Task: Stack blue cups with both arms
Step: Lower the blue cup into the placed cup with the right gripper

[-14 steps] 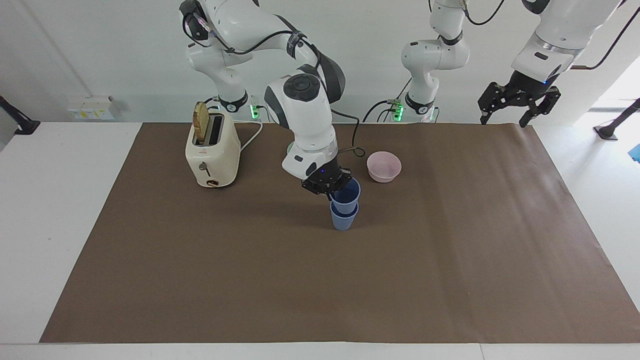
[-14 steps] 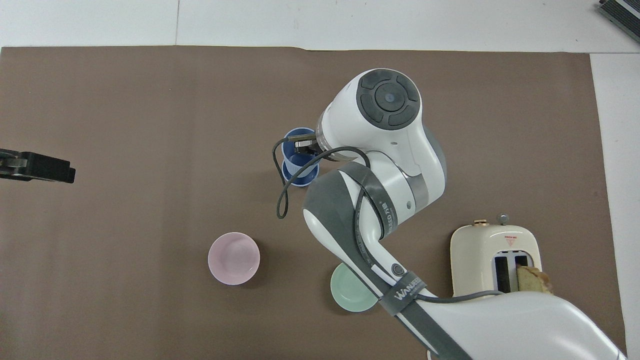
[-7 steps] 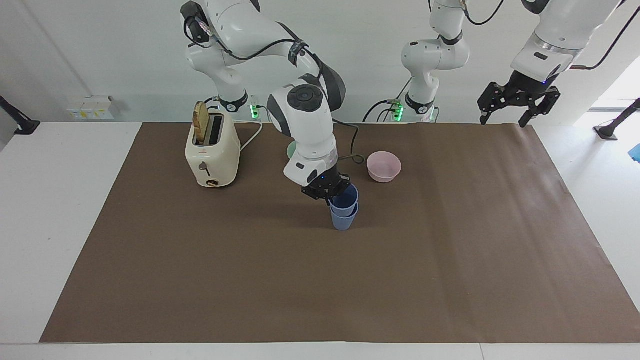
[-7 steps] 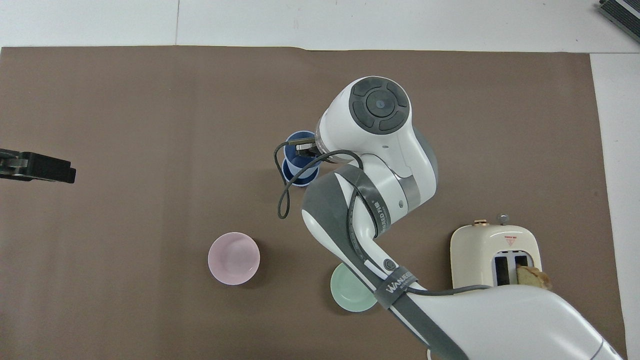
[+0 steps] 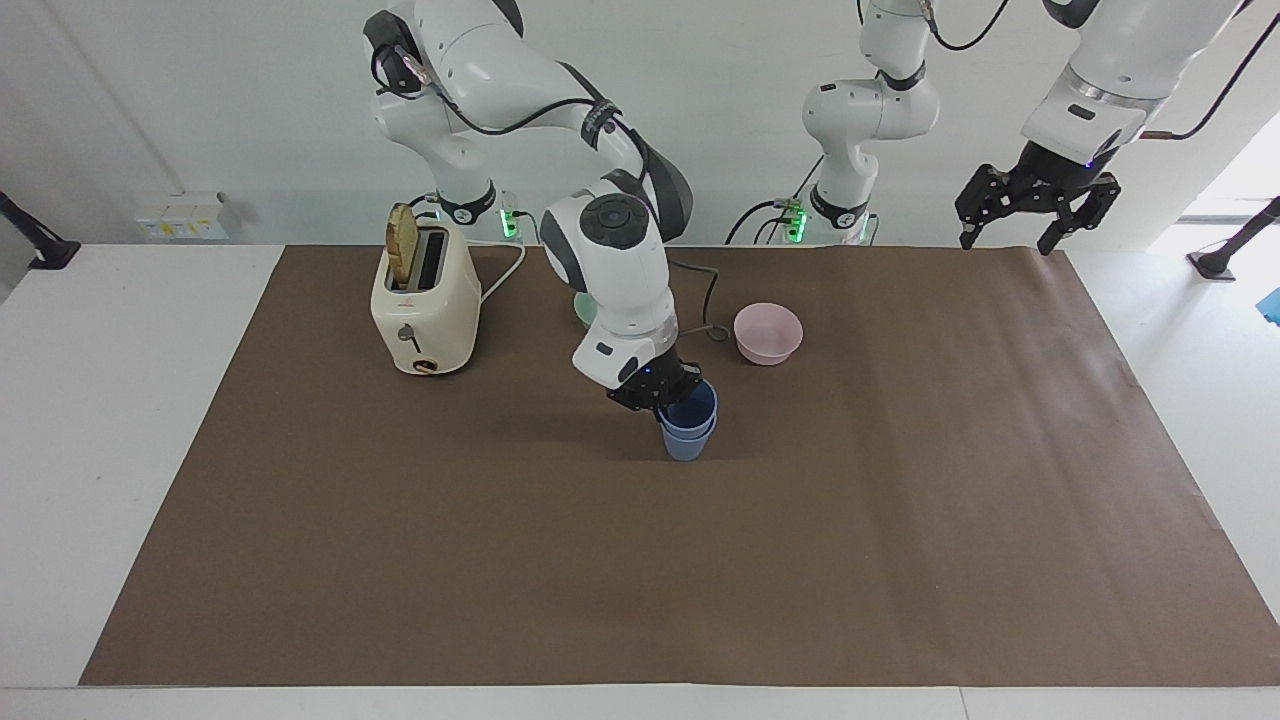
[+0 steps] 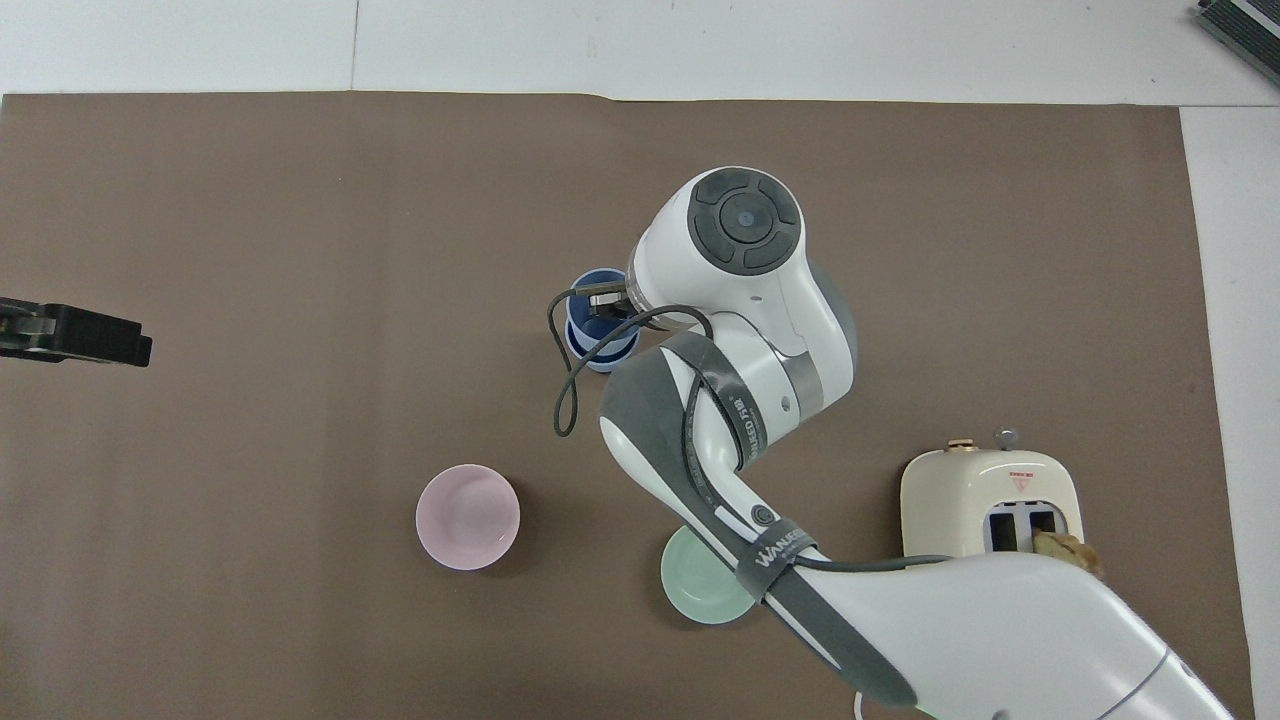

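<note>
Looking at where you are, the right gripper [image 5: 668, 392] is clamped on the rim of the upper blue cup [image 5: 692, 405], which sits most of the way down inside the lower blue cup [image 5: 684, 443]. That stack stands on the brown mat [image 5: 900, 560] around its middle, well away from every edge. Your left gripper [image 5: 1035, 205] hangs with its fingers spread and nothing in them, up over the mat's side edge at the left arm's end, about midway along, just waiting

Stuff that could bite you from here:

- the upper cup looks not quite fully seated, so if you let go now it may sit crooked or pop back up
- tapered plastic tends to wedge, so if you lift without opening fully, I'd guess both cups come up and tip over
- nothing holds the lower cup down, so any sideways drag on the way out could slide or topple the stack
- the pink bowl [image 5: 768, 333] and the green bowl [image 6: 700, 590] are near the arm's path back, and that dangling cable [image 6: 570, 390] could snag a rim
</note>
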### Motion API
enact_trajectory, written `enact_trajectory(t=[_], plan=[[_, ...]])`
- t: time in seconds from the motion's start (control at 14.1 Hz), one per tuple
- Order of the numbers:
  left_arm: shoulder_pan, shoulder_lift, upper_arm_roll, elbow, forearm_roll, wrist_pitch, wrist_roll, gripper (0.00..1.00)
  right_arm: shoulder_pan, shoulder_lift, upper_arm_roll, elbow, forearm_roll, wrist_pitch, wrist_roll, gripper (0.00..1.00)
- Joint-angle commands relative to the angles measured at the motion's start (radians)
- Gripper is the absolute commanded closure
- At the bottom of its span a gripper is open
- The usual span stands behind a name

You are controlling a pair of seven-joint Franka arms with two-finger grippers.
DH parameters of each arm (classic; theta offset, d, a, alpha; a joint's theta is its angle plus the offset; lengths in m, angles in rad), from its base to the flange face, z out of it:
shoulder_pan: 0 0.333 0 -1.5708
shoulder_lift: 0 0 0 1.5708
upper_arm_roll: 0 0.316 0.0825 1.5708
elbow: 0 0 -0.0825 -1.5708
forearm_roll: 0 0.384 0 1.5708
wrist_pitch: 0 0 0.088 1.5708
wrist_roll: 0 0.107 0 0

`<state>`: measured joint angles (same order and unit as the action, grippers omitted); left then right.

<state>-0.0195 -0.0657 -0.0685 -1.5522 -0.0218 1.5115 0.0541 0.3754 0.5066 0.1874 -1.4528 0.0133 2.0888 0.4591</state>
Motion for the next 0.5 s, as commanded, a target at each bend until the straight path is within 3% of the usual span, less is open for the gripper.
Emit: enact_trajectory(t=[0.0,0.07,0.14,0.21,0.36,0.43], plan=[[0.012,-0.022,-0.007,-0.028,-0.012,-0.001,-0.004,0.0,-0.001,-0.008,0.007,-0.028,-0.016,0.022,0.012,0.87],[0.012,-0.022,-0.005,-0.029,-0.012,-0.001,-0.004,0.0,-0.001,-0.008,0.007,-0.028,-0.016,0.022,0.015,0.78],[0.012,-0.023,-0.007,-0.031,-0.012,-0.001,-0.004,0.0,-0.001,-0.008,0.007,-0.028,-0.016,0.022,0.016,0.57],[0.012,-0.023,-0.007,-0.031,-0.012,-0.001,-0.004,0.0,-0.003,-0.008,0.007,-0.028,-0.016,0.022,0.016,0.54],[0.012,-0.026,-0.007,-0.032,-0.012,0.001,-0.002,0.0,-0.001,-0.008,0.007,-0.024,-0.016,0.022,0.018,0.38],[0.012,-0.026,-0.007,-0.034,-0.012,0.003,-0.002,0.0,-0.001,-0.01,0.007,-0.018,-0.018,0.019,0.019,0.18]])
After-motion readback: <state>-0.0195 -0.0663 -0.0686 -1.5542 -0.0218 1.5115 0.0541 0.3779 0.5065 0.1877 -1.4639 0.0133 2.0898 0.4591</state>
